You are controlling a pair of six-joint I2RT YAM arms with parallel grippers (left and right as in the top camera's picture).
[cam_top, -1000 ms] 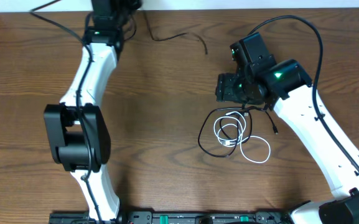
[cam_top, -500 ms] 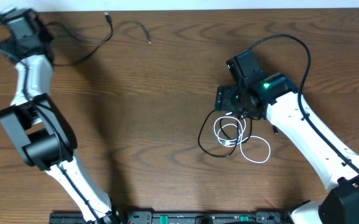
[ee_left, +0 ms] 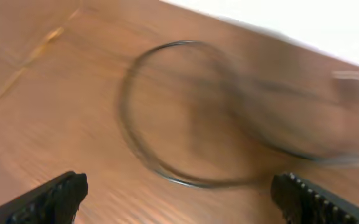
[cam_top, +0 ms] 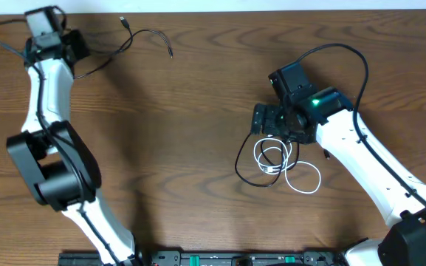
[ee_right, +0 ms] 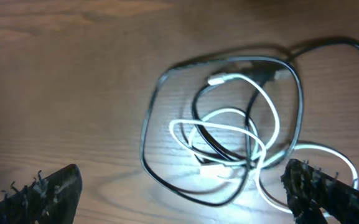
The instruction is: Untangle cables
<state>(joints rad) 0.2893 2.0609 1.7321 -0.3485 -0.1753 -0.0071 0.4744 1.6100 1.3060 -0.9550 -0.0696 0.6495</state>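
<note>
Right gripper (ee_right: 182,186) released, jaws wide; cable tangle (ee_right: 226,146) lies just nearward, untouched. Overhead and left wrist views show the separate black cable (cam_top: 150,31) far left, by the released left gripper (ee_left: 182,193).

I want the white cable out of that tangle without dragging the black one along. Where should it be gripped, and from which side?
Probably the white cable at its outer loop, lower right of the tangle: there it lies alone on the table, outside the ring of the black cable. Come straight down from above, fingers set across the strand.
</note>
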